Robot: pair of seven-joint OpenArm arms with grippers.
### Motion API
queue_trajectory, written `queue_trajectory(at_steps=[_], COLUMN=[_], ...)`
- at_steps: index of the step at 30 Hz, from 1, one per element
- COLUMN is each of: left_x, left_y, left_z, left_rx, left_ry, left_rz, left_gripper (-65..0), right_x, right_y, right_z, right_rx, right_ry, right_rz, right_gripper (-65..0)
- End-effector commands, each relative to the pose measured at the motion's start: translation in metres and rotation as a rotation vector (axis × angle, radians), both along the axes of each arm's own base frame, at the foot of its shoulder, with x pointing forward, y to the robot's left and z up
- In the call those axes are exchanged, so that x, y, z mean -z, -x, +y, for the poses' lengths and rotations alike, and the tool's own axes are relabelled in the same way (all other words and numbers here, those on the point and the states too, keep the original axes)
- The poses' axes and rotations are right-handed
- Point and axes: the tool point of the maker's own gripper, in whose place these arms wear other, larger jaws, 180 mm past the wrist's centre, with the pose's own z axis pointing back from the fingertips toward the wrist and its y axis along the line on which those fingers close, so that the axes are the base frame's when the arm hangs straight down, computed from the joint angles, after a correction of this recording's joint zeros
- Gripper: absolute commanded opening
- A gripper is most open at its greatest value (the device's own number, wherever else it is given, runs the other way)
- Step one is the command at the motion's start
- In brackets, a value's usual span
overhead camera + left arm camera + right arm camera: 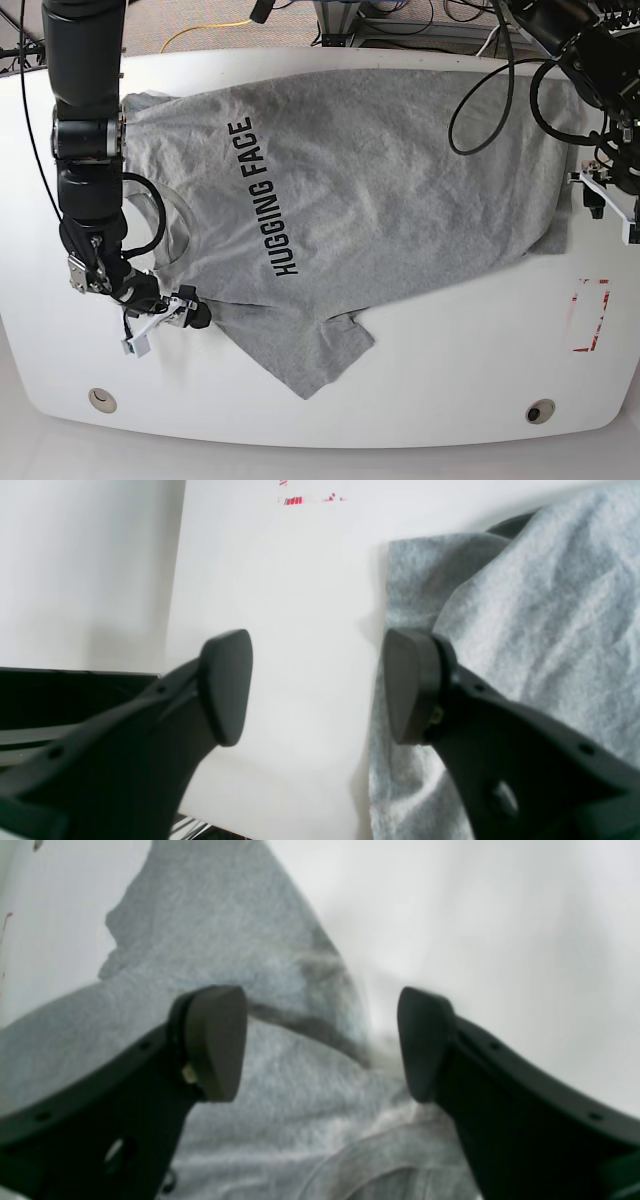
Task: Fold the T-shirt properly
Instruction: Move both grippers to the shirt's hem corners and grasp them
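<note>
The heather-grey T-shirt (380,190) lies spread flat on the white table (450,340), its black lettering running up the chest. My right gripper (170,318) sits at the shirt's near left edge by the sleeve, low over the cloth. In the right wrist view that gripper (320,1045) is open, its left pad (215,1042) above the T-shirt (225,930) and the cloth's edge between the pads. My left gripper (605,200) is at the shirt's right edge. It (317,687) is open astride that edge, with the T-shirt (550,630) under its right pad (410,685).
A red-outlined rectangle (587,315) is marked on the table at the right, and red marks (310,500) also show in the left wrist view. Two round holes (100,400) (540,411) sit near the front edge. Cables hang from the left arm (490,90).
</note>
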Motion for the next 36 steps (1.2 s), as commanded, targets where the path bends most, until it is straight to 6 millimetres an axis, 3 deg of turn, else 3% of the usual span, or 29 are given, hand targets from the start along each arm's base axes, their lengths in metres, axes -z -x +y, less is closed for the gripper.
queue_trajectory(at_steps=[1, 10, 16, 22, 25, 29, 32, 36], left_x=[-0.011, -0.009, -0.006, -0.005, -0.004, 0.000, 0.024, 0.040], left_y=[-0.003, -0.001, 0.002, 0.003, 0.003, 0.002, 0.003, -0.014], left_z=[0.002, 0.003, 0.002, 0.002, 0.002, 0.004, 0.009, 0.019], left_rx=[0.012, 0.009, 0.013, 0.011, 0.008, 0.003, -0.026, -0.135], left_ry=[-0.023, -0.025, -0.024, -0.027, -0.025, -0.012, 0.049, 0.168], left_rz=[-0.029, -0.024, -0.010, -0.005, -0.005, 0.002, 0.049, 0.025], left_gripper=[-26.7, -26.7, -26.7, -26.7, -26.7, -26.2, -26.1, -24.4], right_x=[-0.020, 0.010, 0.017, 0.017, 0.015, 0.015, 0.015, 0.016], right_y=[-0.018, -0.014, -0.014, -0.021, -0.024, -0.024, -0.024, -0.022], right_z=[-0.011, 0.017, 0.049, 0.056, 0.058, 0.059, 0.059, 0.060], right_rx=[0.022, -0.002, -0.056, -0.009, 0.001, 0.000, 0.000, -0.005], right_ry=[0.019, 0.036, 0.041, 0.045, 0.041, 0.042, 0.042, 0.040], right_rz=[-0.073, -0.059, -0.065, -0.074, -0.089, -0.089, -0.089, -0.088], right_gripper=[-20.5, -20.5, -20.5, -21.1, -30.1, -47.4, -62.9, -65.0])
